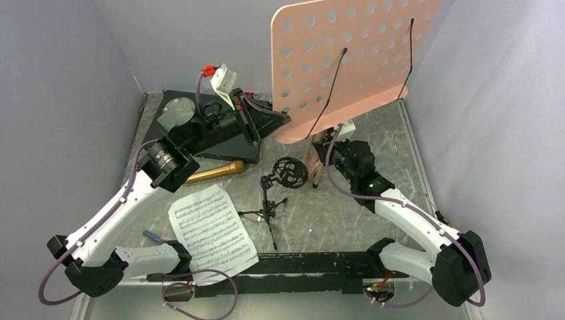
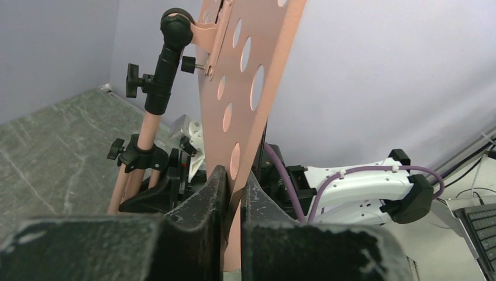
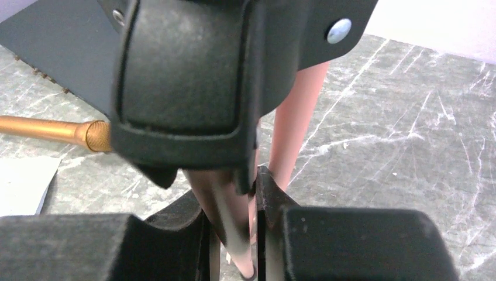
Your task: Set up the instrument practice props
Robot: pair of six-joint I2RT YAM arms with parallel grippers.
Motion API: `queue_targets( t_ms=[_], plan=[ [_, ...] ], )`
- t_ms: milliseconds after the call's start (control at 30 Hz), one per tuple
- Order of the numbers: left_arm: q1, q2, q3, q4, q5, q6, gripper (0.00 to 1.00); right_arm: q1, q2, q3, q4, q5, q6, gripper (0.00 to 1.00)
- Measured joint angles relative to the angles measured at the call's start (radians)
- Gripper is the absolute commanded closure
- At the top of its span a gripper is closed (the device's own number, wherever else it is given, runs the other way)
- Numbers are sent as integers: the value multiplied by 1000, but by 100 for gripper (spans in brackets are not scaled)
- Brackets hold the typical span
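Pink-copper music stand [image 1: 353, 60] judged at risk of tipping or twisting while held at two points: left gripper [image 2: 233, 196] closed on lower edge of perforated plate, right gripper [image 3: 232, 202] closed on thin pink leg [image 3: 225, 228] just under black hub. Likely causes: uneven pull between arms, slip of smooth tube through right fingers, flexing of thin plate in left pinch. Further hazard judged: swing of legs into small black mic stand [image 1: 272, 200] just left of stand base, or onto gold microphone [image 1: 214, 171] lying flat further left. Located far centre-right of table [image 1: 333, 220], plate high and tilted on pink pole with black clamp knobs; seating of feet not discernible. Round holes in rows, two thin black wires across face. No page on plate; sheet music [image 1: 213, 230] flat at near left.
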Motion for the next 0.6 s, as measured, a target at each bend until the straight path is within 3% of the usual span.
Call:
queue_targets(
  t_ms=[67, 167, 367, 433, 600],
  plan=[
    [-3, -6, 0, 0, 4, 14, 96, 0, 0, -2, 1, -1, 0, 100],
    [-4, -19, -13, -1, -19, 24, 84, 3, 0, -2, 2, -8, -5, 100],
    [-5, -47, -16, -41, -46, -15, 37, 5, 0, -2, 0, -9, -12, 100],
    [-6, -67, -16, -55, -49, -26, 26, 1, -2, -2, -3, 1, -5, 100],
    [-6, -116, -16, -90, -58, -26, 16, -7, -8, -2, -11, 21, 22, 100]
  ],
)
